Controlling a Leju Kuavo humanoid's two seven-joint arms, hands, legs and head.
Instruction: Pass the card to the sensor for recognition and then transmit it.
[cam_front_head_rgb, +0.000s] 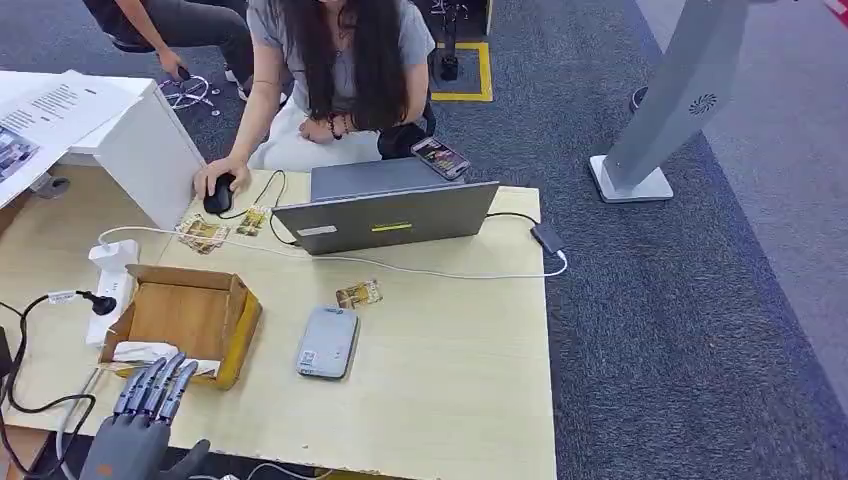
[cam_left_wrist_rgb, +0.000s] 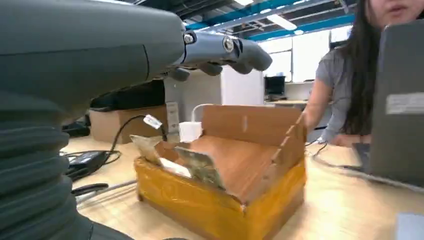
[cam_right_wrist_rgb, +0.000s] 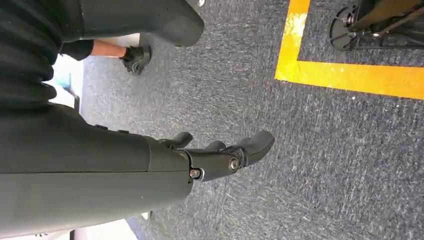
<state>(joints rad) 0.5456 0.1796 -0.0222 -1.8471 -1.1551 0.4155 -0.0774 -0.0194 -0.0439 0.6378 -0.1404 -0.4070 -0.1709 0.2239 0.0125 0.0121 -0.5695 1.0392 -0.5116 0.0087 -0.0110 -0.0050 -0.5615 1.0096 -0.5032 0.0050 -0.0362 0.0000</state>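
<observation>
- Reaching toward the cardboard box (cam_front_head_rgb: 186, 322) at the near left of the worktop (cam_front_head_rgb: 450, 380), we have our left robot hand (cam_front_head_rgb: 140, 425) hovering at its near edge, fingers extended and a little apart, grasping nothing.
- In the left wrist view the fingers (cam_left_wrist_rgb: 235, 50) hang above the box without touching it; the palm is released.
- Cards lie inside the box: one patterned card (cam_left_wrist_rgb: 200, 165) leans tilted against the near wall, with a paler piece beside it. This looks to us like the card to take.
- We judge the card thin, light and fairly stiff, likely slick on its faces, so it could slide or flip out of a loose pinch. Its raised upper edge is the best place to take hold, thumb on one face and a finger on the other.
- The sensor, a flat grey card reader (cam_front_head_rgb: 328, 341), lies on the worktop just right of the box, with another card (cam_front_head_rgb: 359, 294) resting near it toward the laptop (cam_front_head_rgb: 385, 215).
- More cards (cam_front_head_rgb: 203, 234) lie farther off beside the computer mouse (cam_front_head_rgb: 219, 194), which a person's hand covers.
- Our right robot hand (cam_right_wrist_rgb: 220, 155) hangs over the carpet floor (cam_right_wrist_rgb: 325, 165), fingers loosely bent and apart, holding nothing.
- Nothing is picked yet; the grasp is the step in hand, we believe.
</observation>
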